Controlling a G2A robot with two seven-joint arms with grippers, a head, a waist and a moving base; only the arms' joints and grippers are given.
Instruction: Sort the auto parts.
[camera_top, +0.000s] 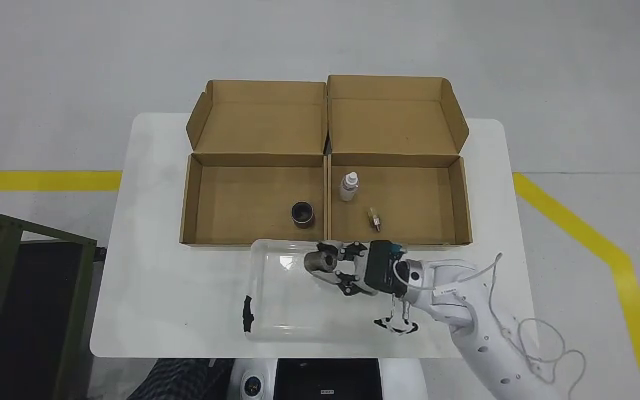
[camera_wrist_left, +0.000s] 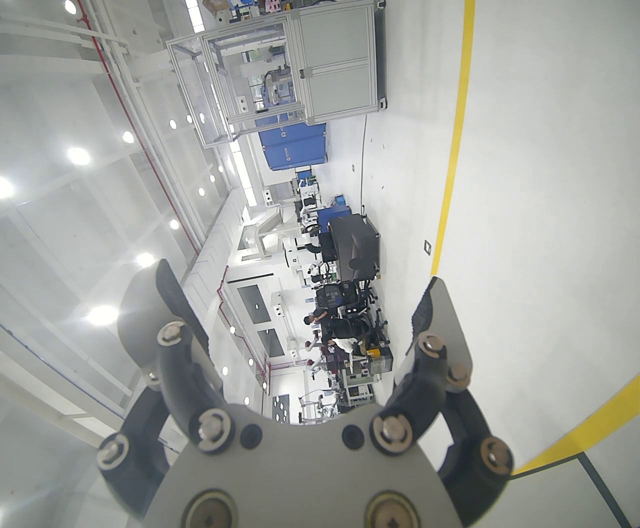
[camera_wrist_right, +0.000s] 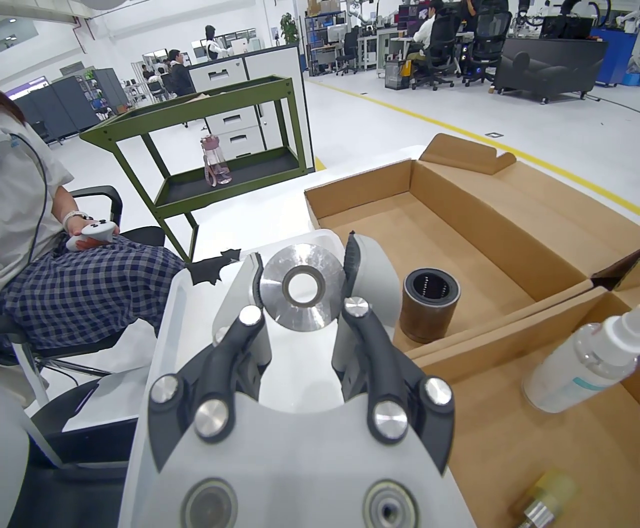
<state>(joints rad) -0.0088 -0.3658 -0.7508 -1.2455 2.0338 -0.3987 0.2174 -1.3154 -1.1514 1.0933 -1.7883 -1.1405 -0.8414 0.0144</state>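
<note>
Presently the right gripper (camera_top: 322, 262) sits just below the centre of the top view, its fingers clamped on a silver metal cylinder (camera_top: 318, 262) with a round hole through the middle. The right wrist view shows the two dark pads pressed against opposite sides of the cylinder (camera_wrist_right: 280, 272). The cylinder is held over the upper part of a clear plastic tray (camera_top: 280, 300), close to the near walls of two open cardboard boxes that stand side by side in the middle of the white table (camera_top: 150, 250). Whether the cylinder touches the tray cannot be told.

The left box (camera_top: 240, 200) holds one dark cylindrical bearing (camera_top: 303, 212), standing upright near its lower right corner (its open bore faces up in the right wrist view (camera_wrist_right: 430, 305)). The right box (camera_top: 420, 200) holds a small white bottle (camera_top: 348, 186) near its left wall and, just below and right of it, a small brass fitting (camera_top: 375, 216).

The left gripper (camera_wrist_left: 300, 280) shows in its own wrist view with its fingers spread wide apart and nothing between them, pointing out at the room.
</note>
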